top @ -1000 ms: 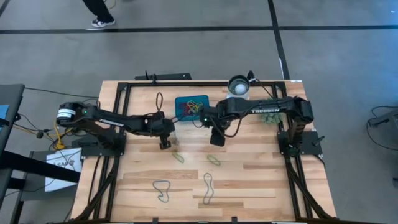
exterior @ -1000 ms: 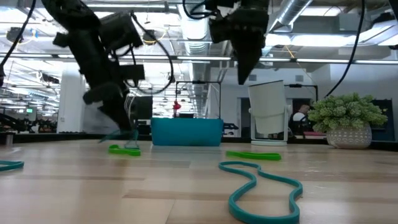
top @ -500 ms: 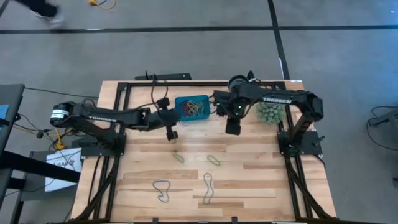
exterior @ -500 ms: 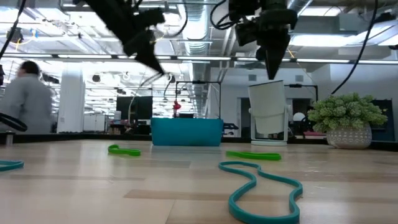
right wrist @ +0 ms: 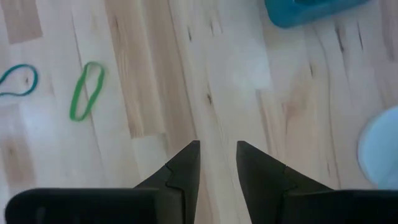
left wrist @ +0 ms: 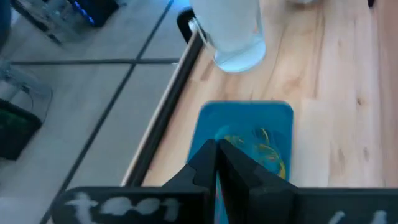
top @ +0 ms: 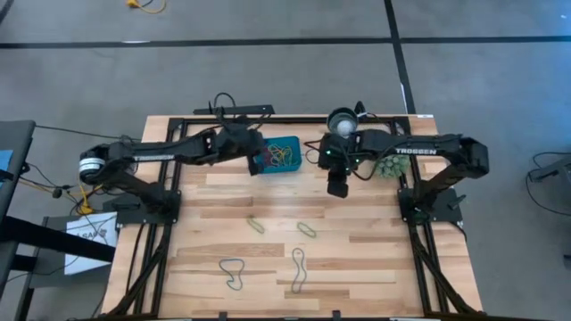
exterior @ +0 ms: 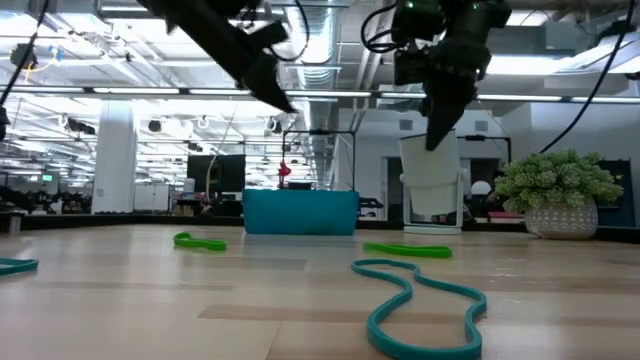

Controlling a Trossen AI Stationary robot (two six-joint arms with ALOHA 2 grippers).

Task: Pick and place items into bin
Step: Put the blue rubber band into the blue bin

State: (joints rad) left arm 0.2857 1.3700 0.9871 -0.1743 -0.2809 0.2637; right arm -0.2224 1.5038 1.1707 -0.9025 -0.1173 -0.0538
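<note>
The teal bin (top: pixel 287 144) sits near the table's far edge and holds several coloured bands (top: pixel 280 157); in the left wrist view, yellow and orange loops (left wrist: pixel 261 146) lie inside it. My left gripper (top: pixel 255 164) hangs shut above the bin's left end (left wrist: pixel 216 163), and a thin teal band is held between its fingers. My right gripper (top: pixel 337 186) hovers open over bare wood (right wrist: pixel 217 149), to the right of the bin. Two green bands (top: pixel 256 225) (top: pixel 307 229) and two grey-teal loops (top: pixel 232 272) (top: pixel 297 270) lie flat on the table.
A white-and-metal cup (top: pixel 342 123) stands at the far edge, right of the bin. A spiky green plant ball (top: pixel 388 163) sits under the right arm. A black frame rail (top: pixel 268 119) runs along the far edge. Bare wood lies between the bin and the bands.
My left gripper rose from the table beside a green band and swung toward the far edge, ending over the bin's left end. My right gripper moved from beside the bin toward the table's right. The bands on the table stayed put.
</note>
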